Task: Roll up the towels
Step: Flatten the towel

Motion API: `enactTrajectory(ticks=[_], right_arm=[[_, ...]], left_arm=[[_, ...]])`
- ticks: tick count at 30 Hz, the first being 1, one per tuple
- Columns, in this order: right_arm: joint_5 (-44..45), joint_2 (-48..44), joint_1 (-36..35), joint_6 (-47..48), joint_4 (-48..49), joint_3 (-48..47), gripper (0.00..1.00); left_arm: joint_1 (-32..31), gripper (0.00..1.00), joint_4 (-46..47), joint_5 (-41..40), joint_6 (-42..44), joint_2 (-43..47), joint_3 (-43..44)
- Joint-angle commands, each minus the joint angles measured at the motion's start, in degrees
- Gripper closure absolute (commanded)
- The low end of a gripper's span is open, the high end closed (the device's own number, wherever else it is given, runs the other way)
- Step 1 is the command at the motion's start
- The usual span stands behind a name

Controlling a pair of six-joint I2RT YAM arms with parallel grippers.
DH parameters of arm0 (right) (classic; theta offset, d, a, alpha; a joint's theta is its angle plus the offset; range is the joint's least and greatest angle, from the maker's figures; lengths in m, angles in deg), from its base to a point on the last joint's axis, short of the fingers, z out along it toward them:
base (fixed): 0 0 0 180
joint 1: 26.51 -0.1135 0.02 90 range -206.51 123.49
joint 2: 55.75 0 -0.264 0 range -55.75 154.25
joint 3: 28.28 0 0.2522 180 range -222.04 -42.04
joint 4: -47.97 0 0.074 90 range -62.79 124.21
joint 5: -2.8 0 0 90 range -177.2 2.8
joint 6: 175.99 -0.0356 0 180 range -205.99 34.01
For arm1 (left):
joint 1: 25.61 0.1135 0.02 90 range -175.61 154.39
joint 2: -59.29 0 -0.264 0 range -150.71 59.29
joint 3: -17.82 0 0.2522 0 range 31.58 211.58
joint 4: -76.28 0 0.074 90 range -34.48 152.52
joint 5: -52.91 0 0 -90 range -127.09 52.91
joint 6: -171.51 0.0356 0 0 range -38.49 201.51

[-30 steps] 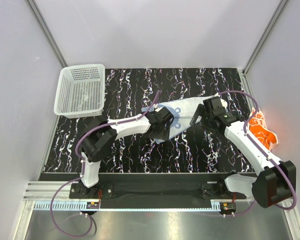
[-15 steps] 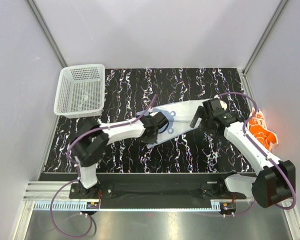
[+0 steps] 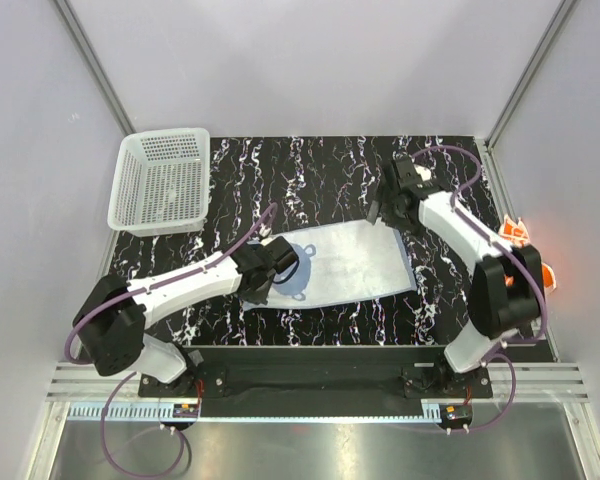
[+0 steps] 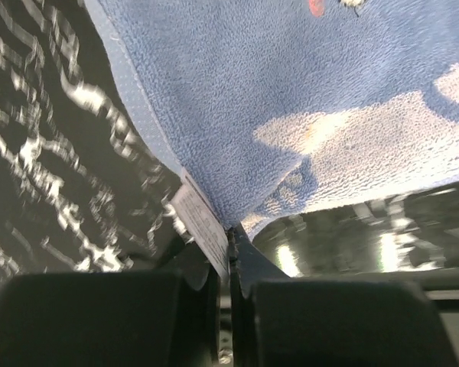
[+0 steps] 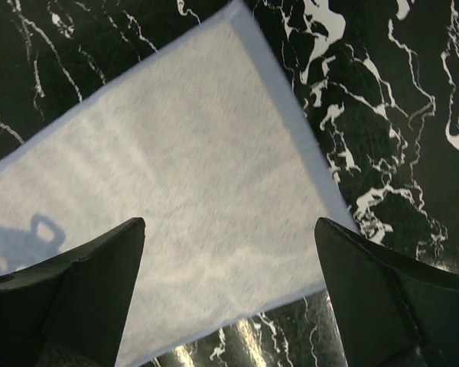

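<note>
My left gripper (image 4: 229,238) is clamped on the blue towel (image 3: 352,262) at its left corner, by the label. The towel lies flat mid-table, long axis left to right, running from those fingers toward my right gripper (image 3: 382,207), fingers apart over its far right corner. The orange towel (image 3: 521,232) lies at the right edge. The basket (image 3: 165,185), far left, holds neither.

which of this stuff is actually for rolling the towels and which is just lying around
For the job:
blue towel, spread flat, its edge pinched in the left pincer
orange towel at the right edge, mostly hidden behind the right arm
right pincer, open above the blue towel

Just lying about:
white basket, far left
</note>
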Motion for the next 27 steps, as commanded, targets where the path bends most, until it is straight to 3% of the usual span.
enactTrajectory(ticks=[1, 10, 16, 19, 20, 27], right_arm=[[1.7, 5.8, 1.4, 3.2, 1.5, -4.6, 0.00], [-6.1, 18.5, 3.2, 5.3, 9.2, -8.8, 0.00], [-5.3, 25.0, 3.5, 6.6, 9.3, -12.0, 0.03], [-3.6, 26.8, 3.6, 6.0, 8.5, -11.1, 0.11], [-3.5, 26.8, 3.9, 5.9, 9.0, -10.3, 0.22], [-4.5, 26.2, 6.2, 5.0, 10.5, -4.8, 0.59]], left_arm=[[0.8, 0.94, -1.4, -1.2, 2.0, 3.8, -2.3], [1.1, 0.93, -2.0, -0.3, 3.4, 3.5, -1.4], [1.1, 0.93, -1.5, -0.5, 3.4, 2.8, -1.9], [1.2, 0.93, -1.4, -0.4, 3.5, 2.5, -1.9], [1.2, 0.93, -1.3, -0.4, 3.5, 2.5, -1.9], [1.5, 0.94, -1.3, 0.0, 3.7, 1.4, -1.9]])
